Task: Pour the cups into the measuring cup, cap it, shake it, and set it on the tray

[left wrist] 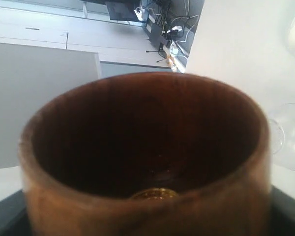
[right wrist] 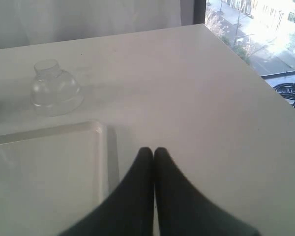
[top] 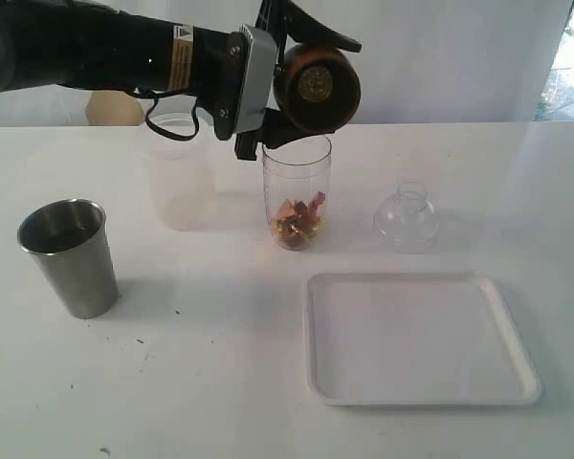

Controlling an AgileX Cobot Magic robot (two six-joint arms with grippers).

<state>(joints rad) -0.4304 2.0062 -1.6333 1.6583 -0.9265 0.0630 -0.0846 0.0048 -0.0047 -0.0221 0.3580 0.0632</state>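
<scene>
My left gripper [top: 308,84] is shut on the small brown wooden cup [top: 325,96], which lies tipped on its side just above the rim of the clear measuring cup [top: 297,170]. The measuring cup stands upright with several wrapped sweets [top: 298,220] in its bottom. In the left wrist view the wooden cup [left wrist: 147,147] fills the frame, with a round gold disc on its inside bottom. The steel tumbler [top: 69,256] stands at the left. The frosted plastic cup [top: 180,172] stands behind the arm. My right gripper [right wrist: 154,150] is shut and empty beside the white tray [right wrist: 49,167].
The tray [top: 416,339] lies at the front right with nothing on it. A small clear dome lid [top: 407,218] rests on the table behind the tray, to the right of the measuring cup; the lid [right wrist: 55,88] also shows in the right wrist view. The table edge [right wrist: 255,73] runs close by.
</scene>
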